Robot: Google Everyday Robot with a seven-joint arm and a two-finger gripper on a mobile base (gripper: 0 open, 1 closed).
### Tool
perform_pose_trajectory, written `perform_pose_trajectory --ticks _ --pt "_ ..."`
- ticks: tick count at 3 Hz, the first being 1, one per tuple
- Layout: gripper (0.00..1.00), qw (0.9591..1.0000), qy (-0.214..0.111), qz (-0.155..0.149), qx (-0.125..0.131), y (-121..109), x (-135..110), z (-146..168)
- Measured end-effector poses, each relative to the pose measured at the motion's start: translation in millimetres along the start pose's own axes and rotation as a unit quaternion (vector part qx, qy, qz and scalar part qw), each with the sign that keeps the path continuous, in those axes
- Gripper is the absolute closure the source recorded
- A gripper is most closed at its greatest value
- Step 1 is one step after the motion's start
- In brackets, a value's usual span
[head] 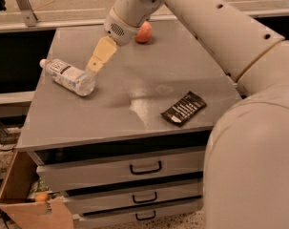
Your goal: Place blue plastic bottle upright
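Observation:
The blue plastic bottle (pixel 67 77) lies on its side at the left of the grey cabinet top (pixel 134 85), white cap pointing to the far left, base toward the middle. My gripper (pixel 95 65) hangs from the white arm that reaches in from the right. Its tan tip sits just above and right of the bottle's base, close to it, and holds nothing.
An apple (pixel 143 32) sits at the back of the top, partly behind my wrist. A dark snack packet (pixel 183 108) lies at the front right. Drawers (pixel 144 168) are below the top. An open cardboard box (pixel 25 199) stands on the floor at the left.

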State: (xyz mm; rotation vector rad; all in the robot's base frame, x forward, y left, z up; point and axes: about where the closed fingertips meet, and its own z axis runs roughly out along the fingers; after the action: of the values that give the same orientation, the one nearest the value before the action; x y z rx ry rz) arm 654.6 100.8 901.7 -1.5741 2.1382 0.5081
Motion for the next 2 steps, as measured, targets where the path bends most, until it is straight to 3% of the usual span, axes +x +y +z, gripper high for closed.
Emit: perform_pose_trajectory --ticks 2 --pt "0.00 0.9992 0.010 0.034 -0.020 7.6 -56.6 48.0"
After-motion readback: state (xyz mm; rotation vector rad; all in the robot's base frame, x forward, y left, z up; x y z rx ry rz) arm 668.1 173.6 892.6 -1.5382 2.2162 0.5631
